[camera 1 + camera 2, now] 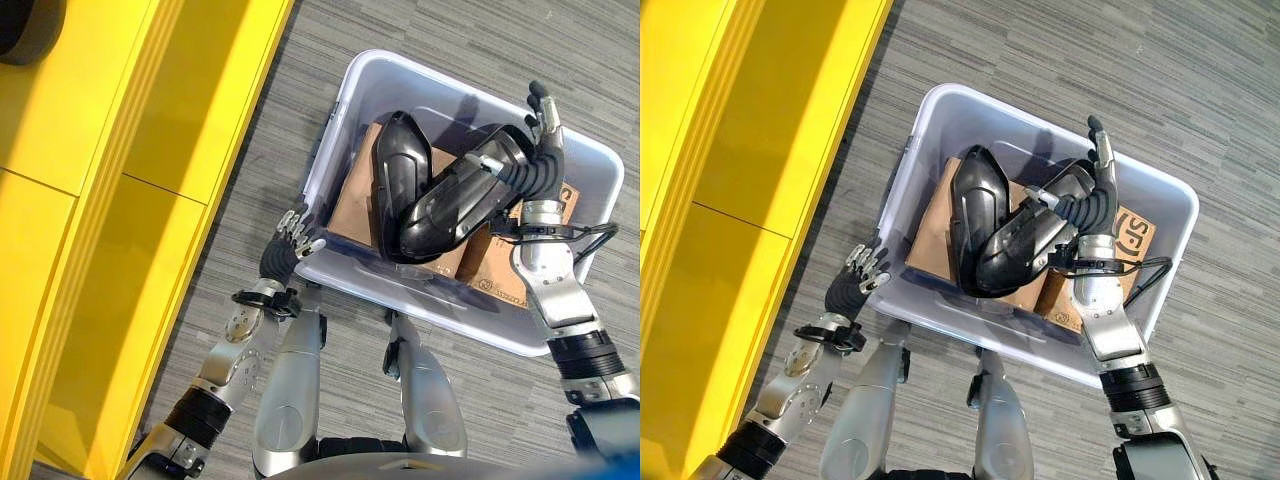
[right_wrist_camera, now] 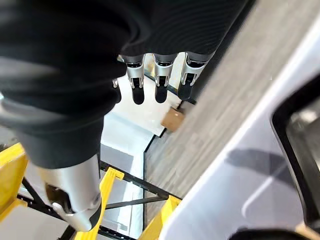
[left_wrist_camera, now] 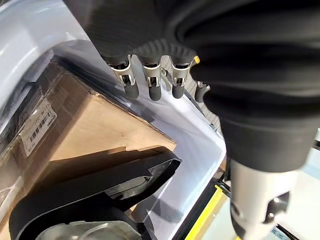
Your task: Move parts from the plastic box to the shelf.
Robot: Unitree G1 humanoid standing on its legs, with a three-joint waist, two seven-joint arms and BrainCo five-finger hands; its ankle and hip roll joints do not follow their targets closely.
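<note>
Two black parts [image 1: 430, 200] are lying in the plastic box [image 1: 340, 130]; we are reaching with right robot hand [image 1: 540, 150] fingers spread, needing firm grips underneath.

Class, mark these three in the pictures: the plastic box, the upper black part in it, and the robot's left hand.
plastic box [image 1: 452, 322]: left eye view, near rim.
upper black part [image 1: 455, 205]: left eye view, middle of its shell.
left hand [image 1: 280, 256]: left eye view, dark back cover.
</note>
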